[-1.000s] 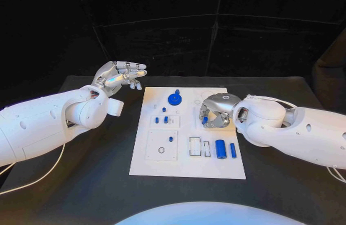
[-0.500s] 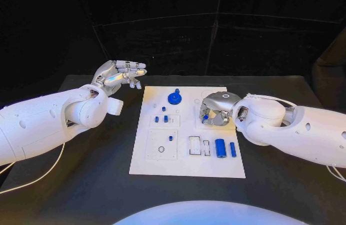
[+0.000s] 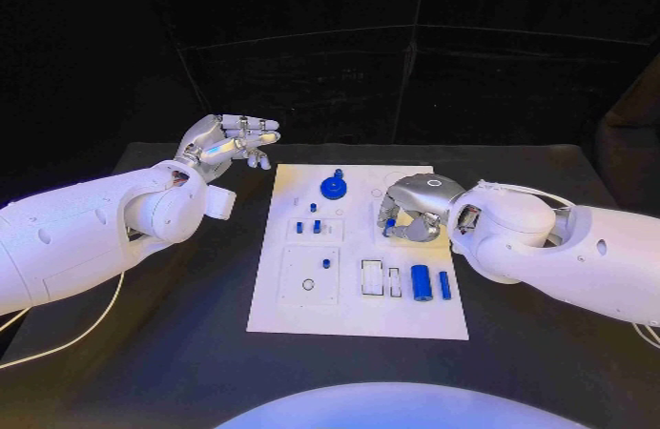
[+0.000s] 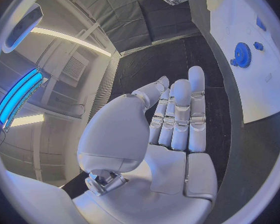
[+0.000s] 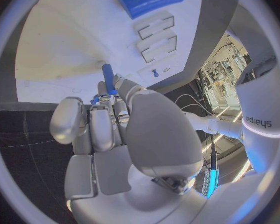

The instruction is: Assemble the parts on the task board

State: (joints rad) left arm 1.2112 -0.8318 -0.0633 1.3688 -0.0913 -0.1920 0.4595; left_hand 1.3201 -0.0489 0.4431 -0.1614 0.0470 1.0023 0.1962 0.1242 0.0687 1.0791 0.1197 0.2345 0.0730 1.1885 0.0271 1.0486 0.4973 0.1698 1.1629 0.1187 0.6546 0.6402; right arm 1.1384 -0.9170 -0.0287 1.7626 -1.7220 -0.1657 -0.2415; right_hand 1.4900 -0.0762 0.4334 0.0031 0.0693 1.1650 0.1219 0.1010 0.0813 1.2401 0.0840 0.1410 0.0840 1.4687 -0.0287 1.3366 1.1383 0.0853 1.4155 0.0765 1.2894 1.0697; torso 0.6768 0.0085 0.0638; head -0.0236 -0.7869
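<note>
The white task board [image 3: 358, 305] lies in the middle of the black table. My right hand [image 3: 413, 203] hovers over its far right part and pinches a small blue peg [image 3: 391, 224] in its fingertips; in the right wrist view the peg [image 5: 108, 78] sticks out from the curled fingers [image 5: 102, 119] toward the board [image 5: 59, 50]. My left hand [image 3: 227, 143] is raised off the board's far left corner, fingers apart and holding nothing; the left wrist view shows the same hand [image 4: 177, 119] with straight fingers. A blue gear [image 3: 333, 187] stands on the board's far middle.
Short blue pegs [image 3: 307, 227] stand in the board's left half, with another one [image 3: 326, 263] nearer me. A thick blue cylinder [image 3: 421, 283] and a thinner one [image 3: 444, 285] lie beside two rectangular slots [image 3: 373, 277] near the right front. Black table surrounds the board.
My right hand has edged slightly toward the far side with the peg still pinched. The left hand has barely moved.
</note>
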